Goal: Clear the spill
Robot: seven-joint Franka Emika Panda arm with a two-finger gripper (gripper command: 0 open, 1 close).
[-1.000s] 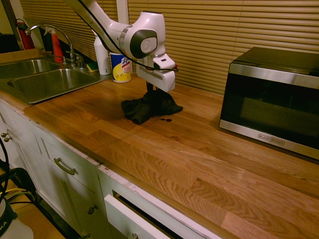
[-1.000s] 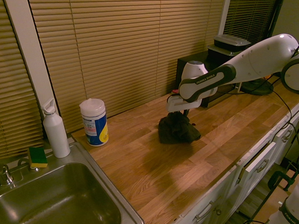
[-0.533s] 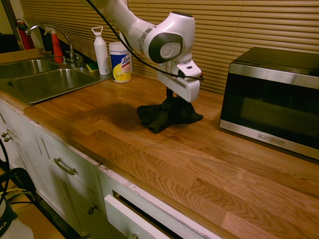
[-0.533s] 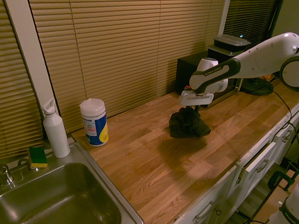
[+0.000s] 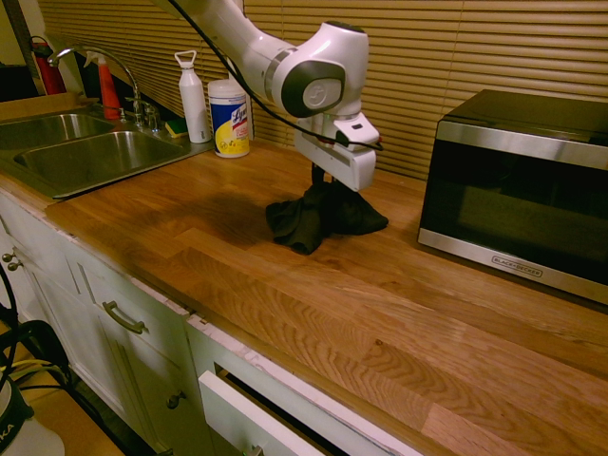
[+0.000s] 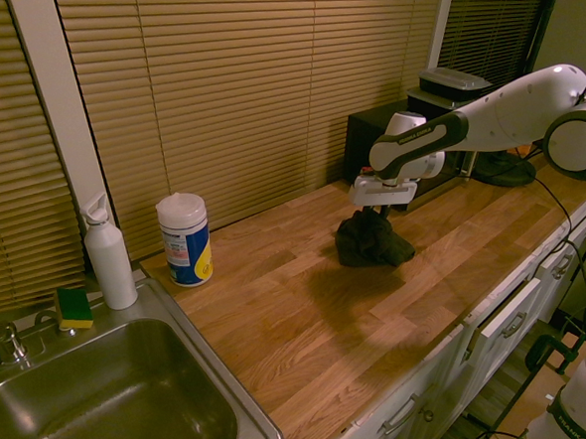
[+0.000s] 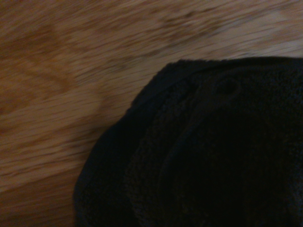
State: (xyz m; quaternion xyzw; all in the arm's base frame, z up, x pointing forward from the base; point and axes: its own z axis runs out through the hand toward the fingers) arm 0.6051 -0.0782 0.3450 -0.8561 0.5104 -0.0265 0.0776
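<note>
Here the jaws pinch the dark rag [image 5: 326,217] from straight above; it drapes onto the tabletop [image 5: 285,294], and no spill shows, likely hidden beneath it.

White arm comes in from upper left of first ext. view, w/ wrist bent over mid-frame and gripper [image 5: 318,177] pointing straight down, jaws clamped tight on the bunched top of a dark rag [image 5: 325,215].
</note>
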